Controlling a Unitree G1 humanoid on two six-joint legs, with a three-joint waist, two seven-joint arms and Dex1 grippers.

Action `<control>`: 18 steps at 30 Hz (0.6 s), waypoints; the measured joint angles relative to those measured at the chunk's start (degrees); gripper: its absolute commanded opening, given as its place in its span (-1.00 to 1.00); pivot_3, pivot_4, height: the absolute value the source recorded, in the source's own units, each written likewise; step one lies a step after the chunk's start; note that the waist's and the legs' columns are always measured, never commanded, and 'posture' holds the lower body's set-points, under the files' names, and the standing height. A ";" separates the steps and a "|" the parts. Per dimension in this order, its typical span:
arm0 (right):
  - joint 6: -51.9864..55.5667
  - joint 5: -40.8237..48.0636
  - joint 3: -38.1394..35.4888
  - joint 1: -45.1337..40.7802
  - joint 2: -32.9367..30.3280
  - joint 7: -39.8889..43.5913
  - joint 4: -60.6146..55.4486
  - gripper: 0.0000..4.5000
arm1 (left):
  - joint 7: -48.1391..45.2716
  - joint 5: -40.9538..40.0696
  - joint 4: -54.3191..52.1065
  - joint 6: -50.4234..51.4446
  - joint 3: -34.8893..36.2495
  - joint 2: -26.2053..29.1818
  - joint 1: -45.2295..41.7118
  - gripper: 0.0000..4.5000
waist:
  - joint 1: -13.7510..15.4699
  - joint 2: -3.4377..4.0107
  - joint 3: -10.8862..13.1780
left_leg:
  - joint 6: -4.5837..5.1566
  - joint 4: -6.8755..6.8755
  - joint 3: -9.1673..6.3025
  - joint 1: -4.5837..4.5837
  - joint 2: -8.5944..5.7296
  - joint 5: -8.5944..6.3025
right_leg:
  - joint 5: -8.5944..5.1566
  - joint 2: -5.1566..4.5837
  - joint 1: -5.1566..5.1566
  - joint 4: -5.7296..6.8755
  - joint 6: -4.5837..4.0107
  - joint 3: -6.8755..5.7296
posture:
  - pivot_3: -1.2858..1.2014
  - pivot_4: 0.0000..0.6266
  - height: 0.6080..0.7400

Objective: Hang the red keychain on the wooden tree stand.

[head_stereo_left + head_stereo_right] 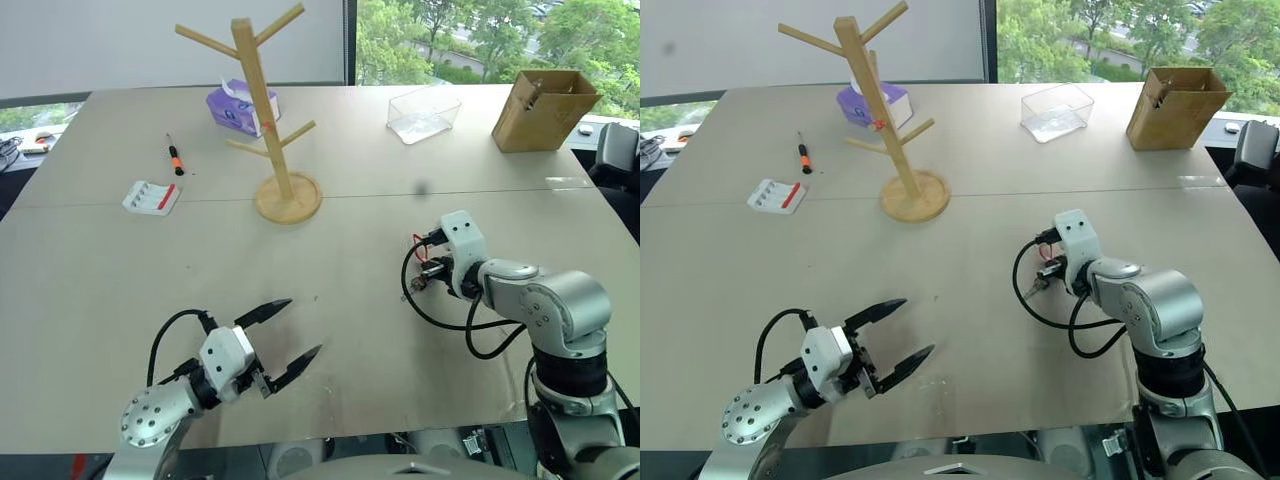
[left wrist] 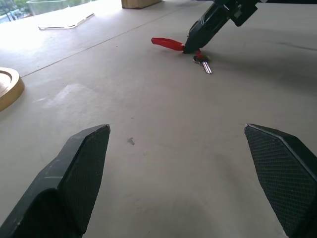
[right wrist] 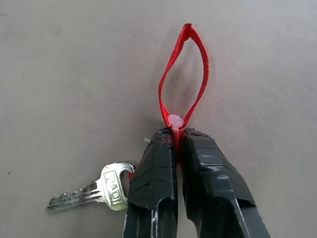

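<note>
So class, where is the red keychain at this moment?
The red keychain lies on the table, right of the wooden tree stand in the head views, pinched in the right end effector.

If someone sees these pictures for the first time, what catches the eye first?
The red keychain lies on the table, its strap pinched in the shut right hand, the key beside it. Further back stands the wooden tree stand. The left hand hangs open near the table's front edge.

Both arms are silver-grey metal with rounded joint housings and white wrist blocks. Black cables loop behind each wrist. The left gripper [image 1: 283, 340] has 2 black pointed fingers with cross-hatched pads [image 2: 84, 173]; the right gripper [image 3: 177, 136] has 2 glossy black fingers.
</note>
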 measured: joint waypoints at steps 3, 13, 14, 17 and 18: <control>-12.76 -0.01 1.32 0.08 -5.23 7.53 -1.25 -0.97 | 2.61 -0.09 -1.12 1.98 -0.05 -1.16 -0.96 1.00 | -0.03 0.14 0.10 | 0.02 0.07 -0.02 -0.37 -0.04 0.01 | 0.00 0.17 -0.34 0.07 0.04 -0.01 | 0.03 -0.52 1.00; -48.59 -3.69 2.68 -9.83 -12.99 27.32 3.13 -0.97 | 24.86 -9.83 -19.26 29.12 4.75 -3.21 -18.18 1.00 | 0.09 0.06 0.10 | 0.00 0.26 -0.19 -0.62 -0.02 0.05 | 0.15 0.45 -0.48 0.26 0.26 0.00 | 0.03 -0.52 1.00; -51.93 -5.20 4.10 -10.85 -13.13 28.86 4.49 -0.97 | 27.25 -11.64 -20.08 32.66 6.63 -2.31 -21.08 1.00 | 0.09 0.05 0.10 | -0.03 0.28 -0.21 -0.61 -0.02 0.07 | 0.15 0.47 -0.47 0.27 0.26 -0.01 | 0.03 -0.52 1.00; -59.67 -9.14 8.00 -14.18 -13.13 32.05 8.05 -0.97 | 32.02 -16.41 -20.73 40.02 11.11 -0.17 -27.05 1.00 | -0.05 0.05 0.10 | -0.11 0.28 -0.16 -0.57 -0.02 0.12 | 0.15 0.49 -0.48 0.30 0.26 0.07 | 0.03 -0.52 1.00; -61.50 -10.48 9.18 -15.64 -12.79 32.83 9.76 -0.97 | 33.40 -18.87 -20.74 42.43 12.59 0.24 -28.64 1.00 | -0.05 0.04 0.11 | -0.30 0.29 -0.16 -0.58 -0.02 0.22 | 0.15 0.49 -0.48 0.30 0.26 0.06 | 0.03 -0.52 1.00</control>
